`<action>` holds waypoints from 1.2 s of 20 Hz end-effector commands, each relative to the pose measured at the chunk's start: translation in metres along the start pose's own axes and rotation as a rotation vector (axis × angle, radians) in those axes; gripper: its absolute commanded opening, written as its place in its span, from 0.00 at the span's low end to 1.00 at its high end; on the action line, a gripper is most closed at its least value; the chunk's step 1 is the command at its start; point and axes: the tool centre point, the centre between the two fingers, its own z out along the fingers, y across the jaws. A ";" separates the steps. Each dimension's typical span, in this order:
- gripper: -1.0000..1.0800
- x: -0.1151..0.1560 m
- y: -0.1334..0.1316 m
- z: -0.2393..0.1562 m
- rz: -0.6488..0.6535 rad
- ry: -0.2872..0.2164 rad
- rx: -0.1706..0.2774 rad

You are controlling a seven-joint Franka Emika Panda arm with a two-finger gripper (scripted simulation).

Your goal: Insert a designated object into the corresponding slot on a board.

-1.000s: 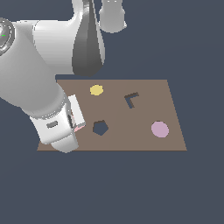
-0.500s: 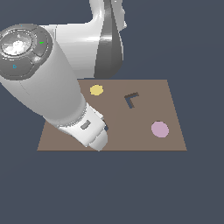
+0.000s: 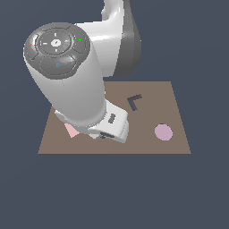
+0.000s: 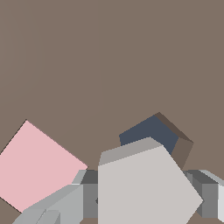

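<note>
In the wrist view my gripper [image 4: 142,199] is shut on the light grey pentagon block [image 4: 144,183], with a grey finger [image 4: 65,203] showing on either side of it. The block hangs just above the brown board [image 4: 109,57], and it overlaps the dark navy pentagon slot [image 4: 148,131] and covers part of it. In the exterior view the arm's hand [image 3: 111,125] stands over the board [image 3: 179,143] and hides the fingers and most of the slot and the block.
A pink square [image 4: 37,168] lies flat on the board beside the slot; a corner of it shows in the exterior view [image 3: 70,130]. A pink round piece [image 3: 163,132] and a dark L-shaped hole [image 3: 134,102] lie toward the exterior view's right. The yellow piece is hidden by the arm.
The hand has moved toward the exterior view's right across the board and now covers most of the pentagon slot. The arm has swung over and hidden the yellow piece.
</note>
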 end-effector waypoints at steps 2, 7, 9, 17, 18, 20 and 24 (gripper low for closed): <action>0.00 0.006 0.008 0.000 -0.086 0.000 0.000; 0.00 0.012 0.014 0.000 -0.169 0.000 0.000; 0.00 0.014 0.016 0.000 -0.190 0.000 0.000; 0.00 0.016 0.017 0.000 -0.207 0.001 0.000; 0.00 0.016 0.017 0.000 -0.207 0.001 0.000; 0.00 0.016 0.017 0.005 -0.207 0.001 0.000; 0.96 0.016 0.017 0.010 -0.207 0.001 0.001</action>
